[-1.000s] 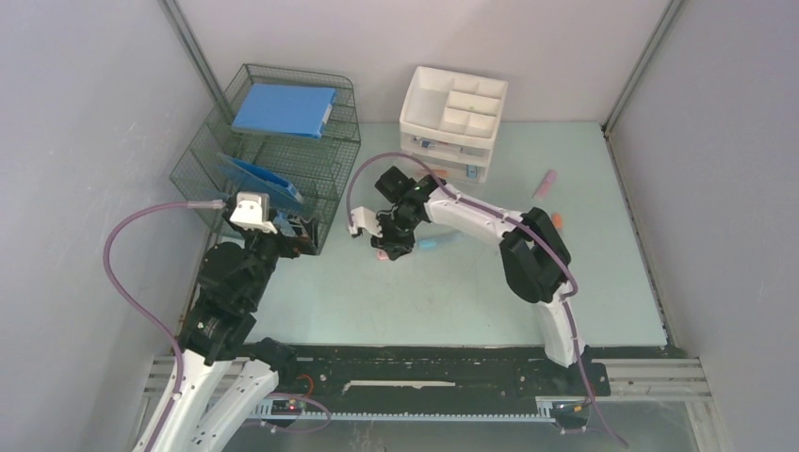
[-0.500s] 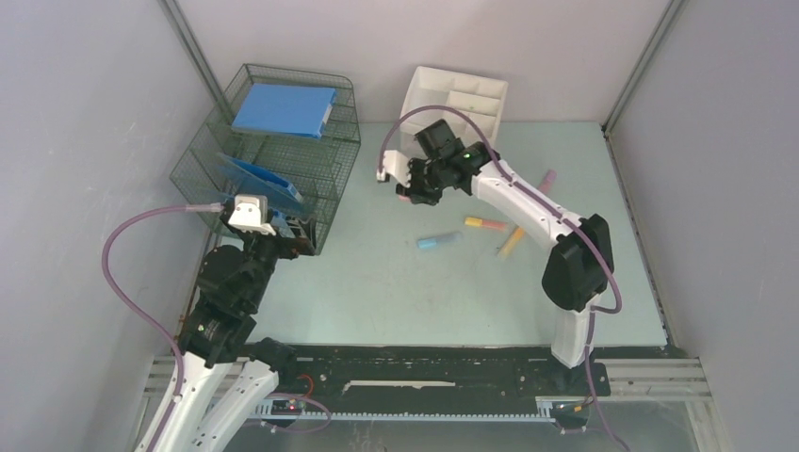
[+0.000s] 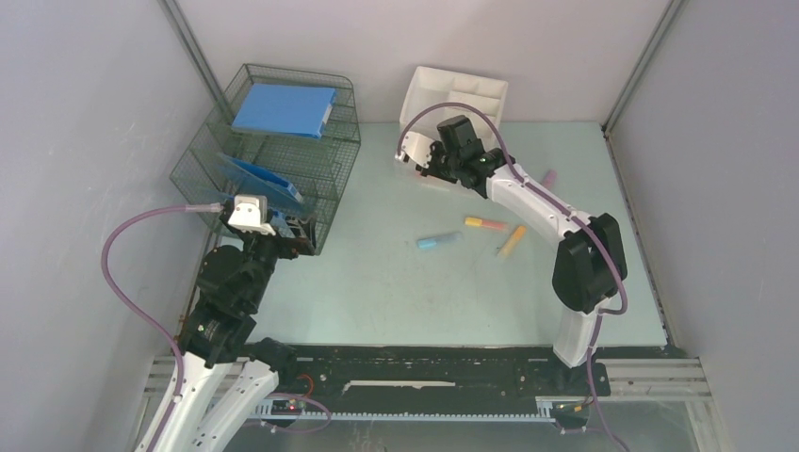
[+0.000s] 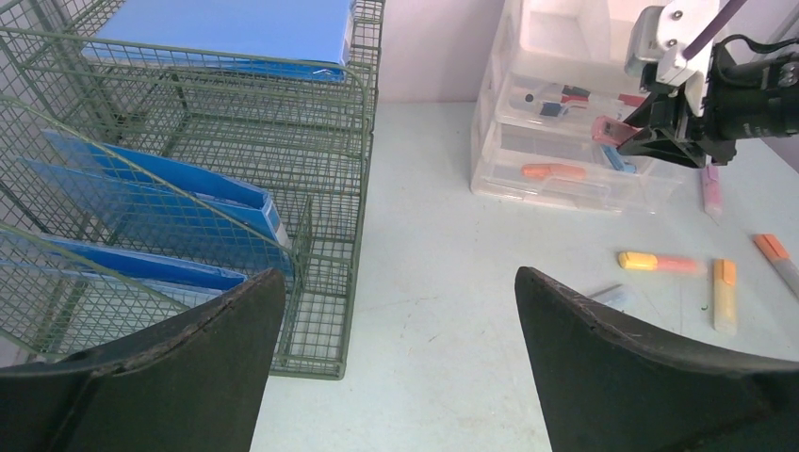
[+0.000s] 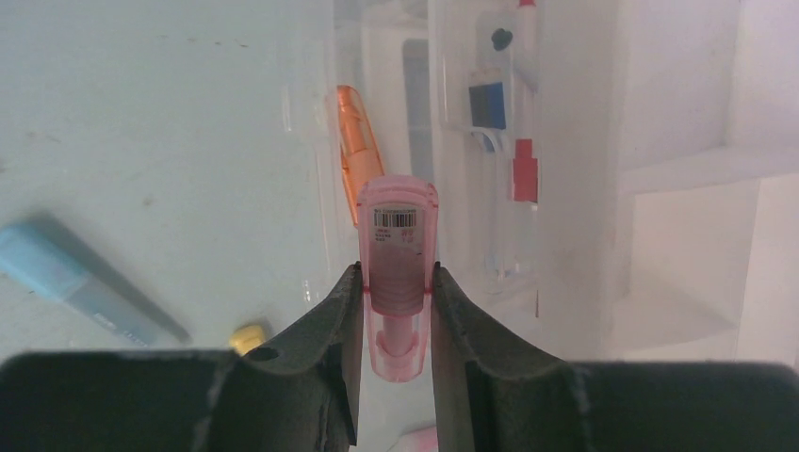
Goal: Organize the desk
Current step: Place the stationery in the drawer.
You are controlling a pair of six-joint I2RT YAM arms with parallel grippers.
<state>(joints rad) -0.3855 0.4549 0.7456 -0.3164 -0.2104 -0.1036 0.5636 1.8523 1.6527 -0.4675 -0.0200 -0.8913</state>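
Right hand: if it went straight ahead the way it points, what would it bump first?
Probably the white drawer organizer, just past the pink highlighter the right hand grips; depth is hard to judge.

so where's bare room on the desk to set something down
Widest bare patch: desk between loose highlighters and front rail. Also a strip between wire rack and drawer unit. Crowded before that unit, where the right gripper holds a pink highlighter.

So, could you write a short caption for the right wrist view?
Right gripper clamping a pink highlighter, close to the white drawer organizer.
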